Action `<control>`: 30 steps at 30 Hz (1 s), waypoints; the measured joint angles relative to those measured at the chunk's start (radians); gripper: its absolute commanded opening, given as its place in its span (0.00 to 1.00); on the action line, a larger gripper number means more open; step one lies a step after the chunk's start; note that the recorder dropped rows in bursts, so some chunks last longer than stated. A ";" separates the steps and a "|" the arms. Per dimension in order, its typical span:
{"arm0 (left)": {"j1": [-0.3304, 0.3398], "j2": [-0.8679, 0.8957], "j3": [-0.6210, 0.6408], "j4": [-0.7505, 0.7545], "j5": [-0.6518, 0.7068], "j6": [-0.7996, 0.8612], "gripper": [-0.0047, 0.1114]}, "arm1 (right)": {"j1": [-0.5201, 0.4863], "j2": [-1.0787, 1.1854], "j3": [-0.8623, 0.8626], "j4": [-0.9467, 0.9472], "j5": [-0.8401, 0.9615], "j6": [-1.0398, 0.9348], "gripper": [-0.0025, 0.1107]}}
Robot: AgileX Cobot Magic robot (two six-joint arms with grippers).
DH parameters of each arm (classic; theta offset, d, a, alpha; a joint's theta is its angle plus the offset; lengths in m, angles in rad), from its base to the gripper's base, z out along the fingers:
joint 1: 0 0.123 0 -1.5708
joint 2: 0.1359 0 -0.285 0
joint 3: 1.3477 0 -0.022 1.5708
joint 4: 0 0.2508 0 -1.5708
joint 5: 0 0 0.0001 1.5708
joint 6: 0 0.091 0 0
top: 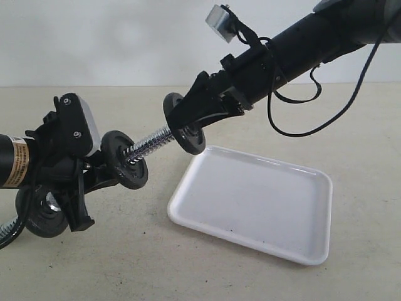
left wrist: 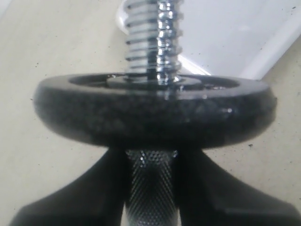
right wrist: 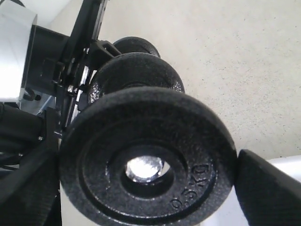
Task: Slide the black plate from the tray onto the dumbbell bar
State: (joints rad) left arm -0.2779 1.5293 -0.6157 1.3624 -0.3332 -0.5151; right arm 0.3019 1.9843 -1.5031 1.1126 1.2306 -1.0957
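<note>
Centre frame, the right gripper [top: 188, 116] clamps the black plate [top: 193, 142] by its rim, hole seemingly over the dumbbell bar [top: 153, 143] tip. Lower left, the left gripper [left wrist: 150, 165] grips the bar's knurled middle; the tray [top: 301, 251] lies lower right.

The black plate [top: 192, 140], a round disc with raised hub and thick rim, is held on edge above the table [top: 125, 263]. The threaded chrome tip of the tilted dumbbell bar [top: 150, 143] is seen in its centre hole. The glossy white tray [top: 250, 200] lies flat just below.

Black disc [left wrist: 155, 113] on threaded bar [left wrist: 153, 42]
</note>
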 measured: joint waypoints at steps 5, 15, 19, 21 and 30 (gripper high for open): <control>0.000 0.000 0.002 -0.026 -0.003 0.038 0.08 | 0.028 0.000 0.000 -0.010 -0.013 0.011 0.03; 0.000 -0.002 0.002 -0.056 -0.085 0.090 0.08 | 0.080 0.000 0.000 -0.024 -0.015 0.015 0.03; 0.000 -0.002 0.002 -0.076 -0.086 0.097 0.08 | 0.080 0.000 0.000 -0.018 -0.017 0.016 0.03; 0.000 -0.002 0.002 -0.078 -0.086 0.099 0.08 | 0.080 0.000 0.000 -0.016 -0.019 0.017 0.03; 0.000 -0.002 0.002 -0.082 -0.086 0.101 0.08 | 0.080 0.000 0.000 -0.016 -0.021 0.017 0.39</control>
State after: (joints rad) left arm -0.2779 1.5276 -0.6138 1.2801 -0.4194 -0.4138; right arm 0.3820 1.9843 -1.5031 1.0965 1.2095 -1.0782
